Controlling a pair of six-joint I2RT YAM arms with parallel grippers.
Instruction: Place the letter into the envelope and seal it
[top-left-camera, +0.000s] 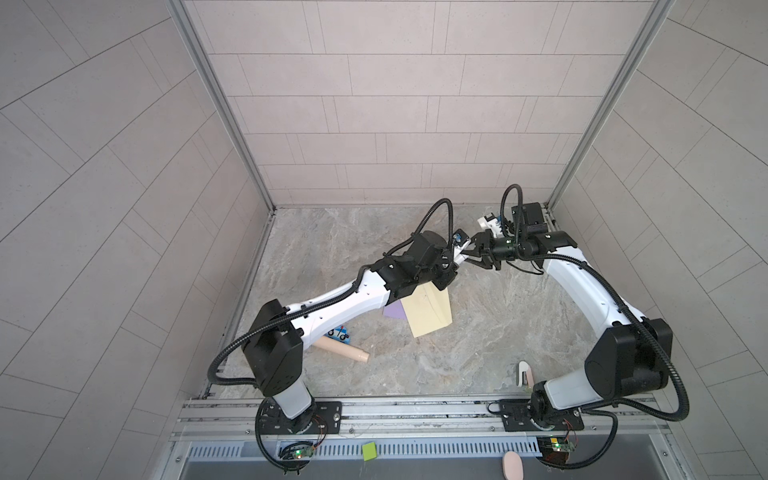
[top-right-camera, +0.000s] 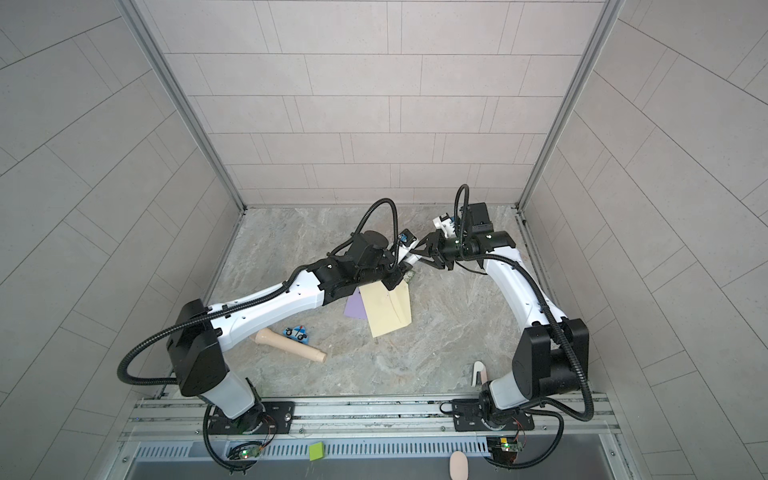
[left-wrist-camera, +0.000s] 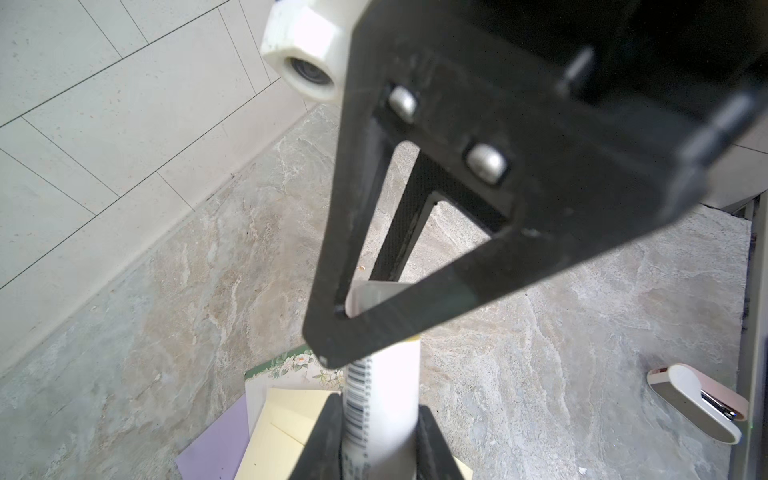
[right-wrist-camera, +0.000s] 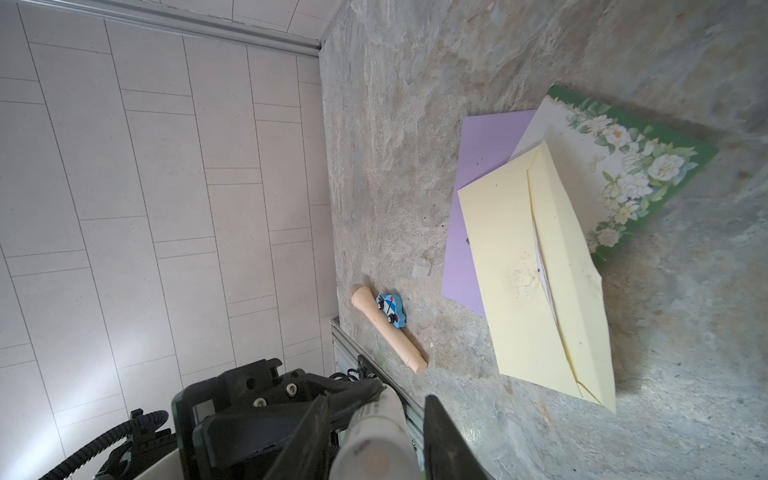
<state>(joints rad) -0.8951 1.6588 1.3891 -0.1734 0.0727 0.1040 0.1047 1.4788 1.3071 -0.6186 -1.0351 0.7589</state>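
Yellow envelope (top-left-camera: 430, 309) lay flat mid-table with its flap folded over, on top of a purple sheet (right-wrist-camera: 478, 166) and a flowered card (right-wrist-camera: 623, 166), below and clear of both grippers. My left gripper (left-wrist-camera: 376, 440) clamped a white glue stick (left-wrist-camera: 386, 386) above the envelope's far edge. My right gripper (top-left-camera: 471, 250) straddled the stick's tip; I couldn't tell whether it pinched. In both top views, bare table (top-left-camera: 519, 324) lay open on the right, and a toy car (top-left-camera: 338, 332) and a wooden peg (top-left-camera: 345, 349) sat on the left.

Envelope (top-left-camera: 428, 313) lies on a sheet (top-left-camera: 394, 311), right of toy car (top-left-camera: 338, 332).

Table (top-left-camera: 519, 332) open right of envelope (top-left-camera: 430, 311); peg (top-left-camera: 347, 350), car (top-left-camera: 338, 332) left.
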